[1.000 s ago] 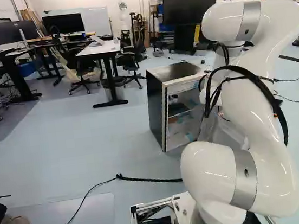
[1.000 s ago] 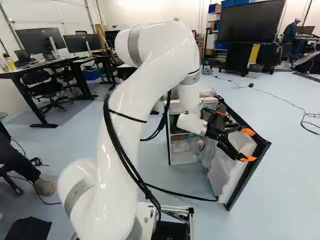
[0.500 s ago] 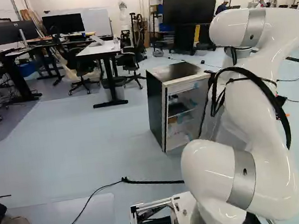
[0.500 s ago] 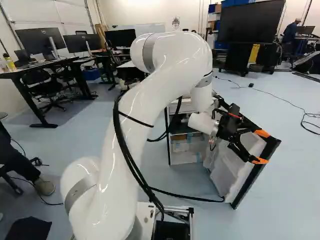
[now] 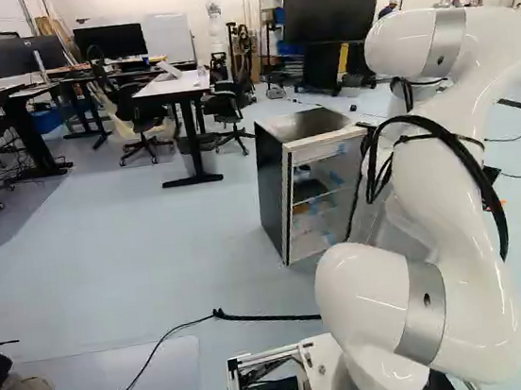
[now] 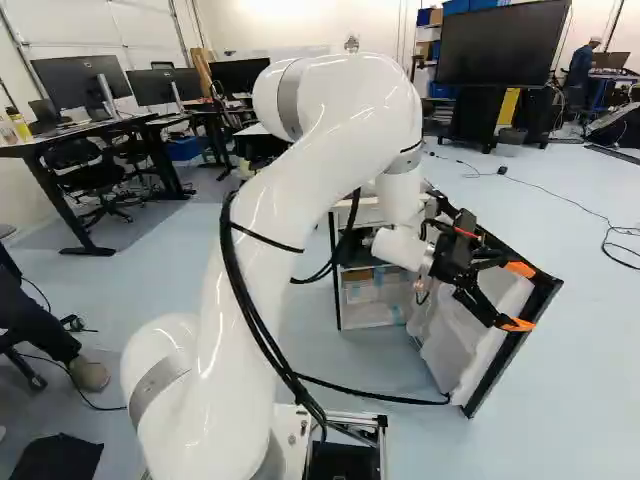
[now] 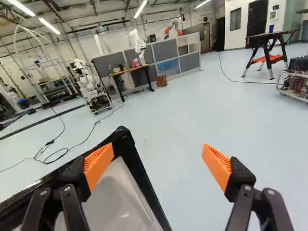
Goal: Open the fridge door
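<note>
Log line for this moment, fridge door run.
fridge: shelves exposed | door: wide open | hand: open, at door edge, no grip | contact: can't tell

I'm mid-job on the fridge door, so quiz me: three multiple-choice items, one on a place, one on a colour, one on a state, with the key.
1. In the left base view, where is the small black-sided fridge compared with the white-topped, black-legged desk?
A) Left of it
B) Right of it and nearer the camera
C) On top of it

2. What colour are the ribbed pads of the black two-fingered tool?
A) Orange
B) Green
C) White

3. How does the black-edged fridge door stand?
A) Shut
B) Open only a crack
C) Swung well open

Key:
1. B: the left base view shows the fridge right of the desk and closer.
2. A: the wrist view shows both pads orange.
3. C: in the right base view the door juts out from the fridge, showing its white inner side.
</note>
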`<state>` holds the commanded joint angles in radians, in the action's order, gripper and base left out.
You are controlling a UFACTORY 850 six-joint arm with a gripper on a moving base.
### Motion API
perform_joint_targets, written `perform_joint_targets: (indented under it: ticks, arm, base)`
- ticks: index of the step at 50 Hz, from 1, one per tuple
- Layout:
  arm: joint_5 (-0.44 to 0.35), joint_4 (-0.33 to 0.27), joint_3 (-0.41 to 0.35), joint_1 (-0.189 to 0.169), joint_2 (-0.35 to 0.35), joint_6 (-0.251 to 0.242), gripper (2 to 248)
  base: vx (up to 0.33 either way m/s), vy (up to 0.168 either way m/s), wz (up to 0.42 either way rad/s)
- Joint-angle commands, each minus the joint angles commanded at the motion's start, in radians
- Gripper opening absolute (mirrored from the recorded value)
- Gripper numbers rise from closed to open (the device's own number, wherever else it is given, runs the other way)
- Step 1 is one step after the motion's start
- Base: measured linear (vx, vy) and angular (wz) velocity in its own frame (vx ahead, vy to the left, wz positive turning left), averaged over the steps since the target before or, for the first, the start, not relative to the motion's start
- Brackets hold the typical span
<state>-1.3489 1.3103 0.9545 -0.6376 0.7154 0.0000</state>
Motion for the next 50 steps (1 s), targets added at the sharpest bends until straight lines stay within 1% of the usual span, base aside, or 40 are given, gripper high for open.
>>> perform_joint_targets:
  ticks: [35, 50]
  arm:
    - [0.090, -0.207, -0.238, 0.075, -0.139, 0.000, 247]
    - [0.116, -0.314, -0.332, 0.112, -0.198, 0.000, 247]
  base:
    - [0.000, 0.000, 0.000]
    - [0.000, 0.000, 0.000]
